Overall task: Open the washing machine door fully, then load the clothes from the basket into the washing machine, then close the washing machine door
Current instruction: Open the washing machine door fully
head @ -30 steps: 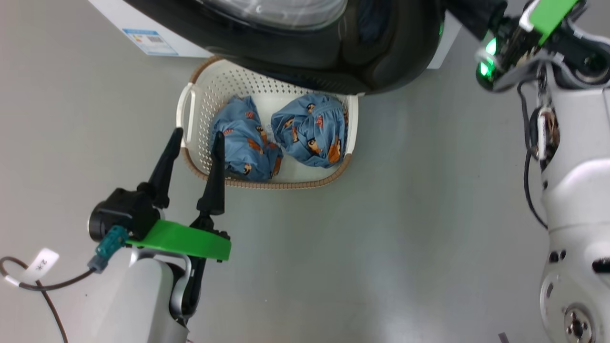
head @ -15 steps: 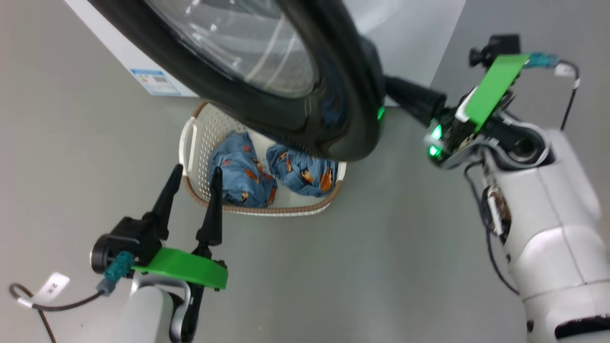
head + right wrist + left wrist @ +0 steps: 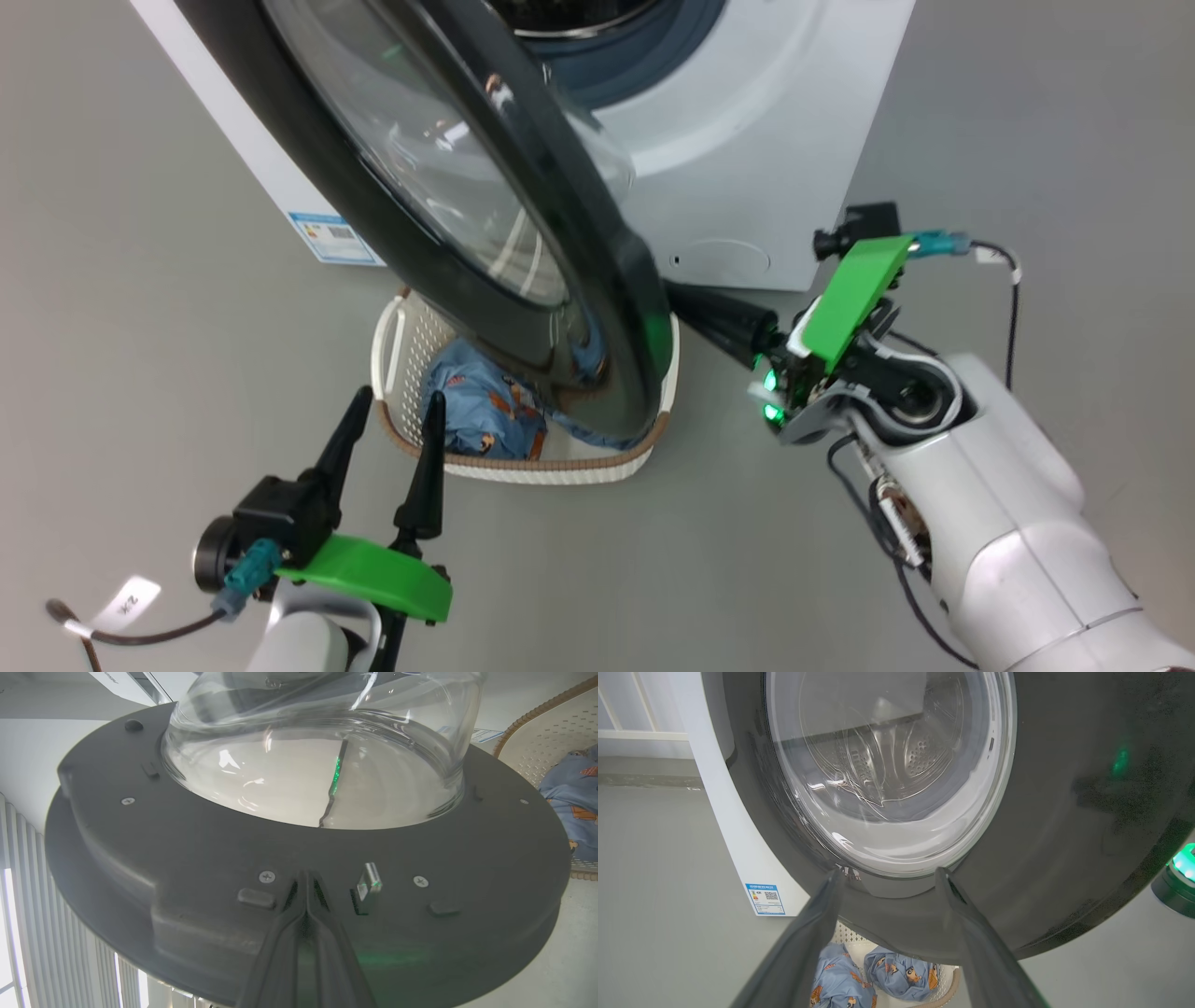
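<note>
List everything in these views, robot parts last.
washing machine: one, white, behind the basket
washing machine door: one, black ring, clear glass, standing open above the basket
basket: one, cream, brown rim, on the floor
clothes: two bundles, blue with orange-brown figures, in the basket
energy sticker: one, blue, low on the machine
round flap: one, white, machine's lower front
left gripper: one, black, open, beside the basket
right gripper: one, black, shut, tips against the door's inner face

Holds left gripper low at the left, dark fingers spread wide, gripping nothing; reaches right arm forward, pale forearm angled inward; presses right gripper fingers tight together, green lights lit at its base.
</note>
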Available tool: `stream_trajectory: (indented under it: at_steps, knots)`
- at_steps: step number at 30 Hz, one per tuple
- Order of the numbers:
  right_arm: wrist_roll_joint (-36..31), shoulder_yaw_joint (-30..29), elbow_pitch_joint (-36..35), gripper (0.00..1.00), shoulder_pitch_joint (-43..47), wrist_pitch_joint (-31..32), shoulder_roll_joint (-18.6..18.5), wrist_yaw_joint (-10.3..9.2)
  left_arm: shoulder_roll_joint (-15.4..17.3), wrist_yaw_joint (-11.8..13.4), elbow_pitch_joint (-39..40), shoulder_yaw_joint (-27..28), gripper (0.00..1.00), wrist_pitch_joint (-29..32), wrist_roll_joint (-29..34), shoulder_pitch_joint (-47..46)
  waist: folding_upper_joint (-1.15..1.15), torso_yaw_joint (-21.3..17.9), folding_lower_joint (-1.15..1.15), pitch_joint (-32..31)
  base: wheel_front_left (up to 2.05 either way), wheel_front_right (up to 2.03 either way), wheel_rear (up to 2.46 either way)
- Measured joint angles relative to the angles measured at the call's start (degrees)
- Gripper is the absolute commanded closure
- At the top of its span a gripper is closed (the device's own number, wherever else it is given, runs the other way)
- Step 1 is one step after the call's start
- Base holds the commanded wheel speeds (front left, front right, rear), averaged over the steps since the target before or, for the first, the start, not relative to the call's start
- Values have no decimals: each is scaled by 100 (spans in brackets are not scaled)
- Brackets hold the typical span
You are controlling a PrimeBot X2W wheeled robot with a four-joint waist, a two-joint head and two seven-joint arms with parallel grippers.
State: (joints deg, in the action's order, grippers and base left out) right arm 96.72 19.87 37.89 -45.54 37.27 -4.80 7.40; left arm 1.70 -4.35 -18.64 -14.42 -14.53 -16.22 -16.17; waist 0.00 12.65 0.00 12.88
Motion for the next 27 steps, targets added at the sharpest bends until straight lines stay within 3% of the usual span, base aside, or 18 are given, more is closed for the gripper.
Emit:
stream_trajectory:
  at_steps: [15, 27]
  knots:
    - [1054, 1440, -25, 100, 208, -781, 3, -30, 8, -46, -45, 38, 0, 0, 53, 295, 0, 19, 0, -390, 0, 0, 0]
    - [1484, 1940, -26, 100, 199, -1172, 14, -29, 8, -46, -58, 68, 0, 0, 53, 296, 0, -50, 0, -424, 0, 0, 0]
